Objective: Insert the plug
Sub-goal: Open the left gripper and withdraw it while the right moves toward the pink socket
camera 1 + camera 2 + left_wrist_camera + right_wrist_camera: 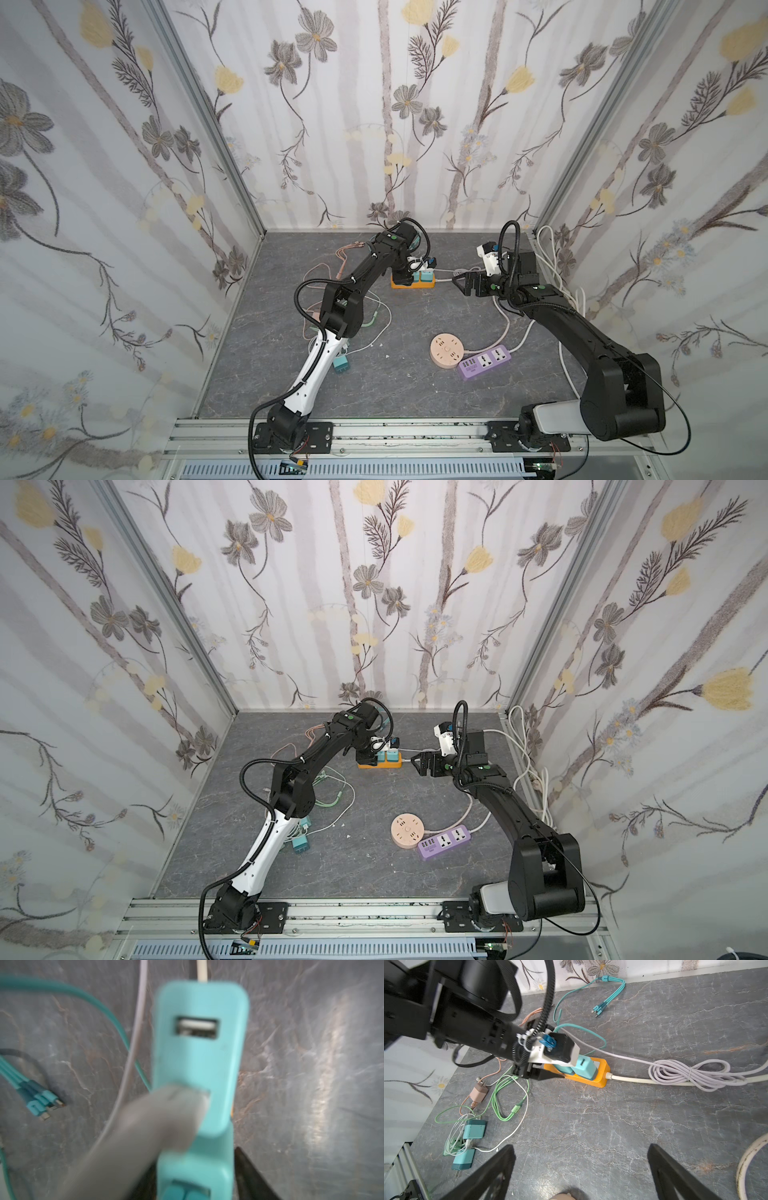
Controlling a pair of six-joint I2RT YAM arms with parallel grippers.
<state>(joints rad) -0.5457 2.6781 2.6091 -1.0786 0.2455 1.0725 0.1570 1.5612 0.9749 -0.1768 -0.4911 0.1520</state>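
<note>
Orange power strip (602, 1077) on the desk (612, 1126): a teal plug (563, 1069) stands in it, with a second teal plug (585, 1065) just beside. Left fingers (548, 1075) straddle the teal plug; can't tell if they're pinching. Right fingers (500, 1165) spread wide, empty.

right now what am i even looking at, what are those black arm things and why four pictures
Those are two black robot arms mounted at the edge of a dark grey marbled tabletop, each ending in a two-fingered gripper. Two pictures look down from overhead. The other two come from cameras on the arms' wrists. The left gripper is at an orange plastic power strip with two teal block chargers plugged in. A pale lilac USB plug shows blurred in front of one charger, and it is not gripped. The right gripper is open and empty. Also lying there are a round peach socket, a purple power strip and a coiled lilac cable.
</note>
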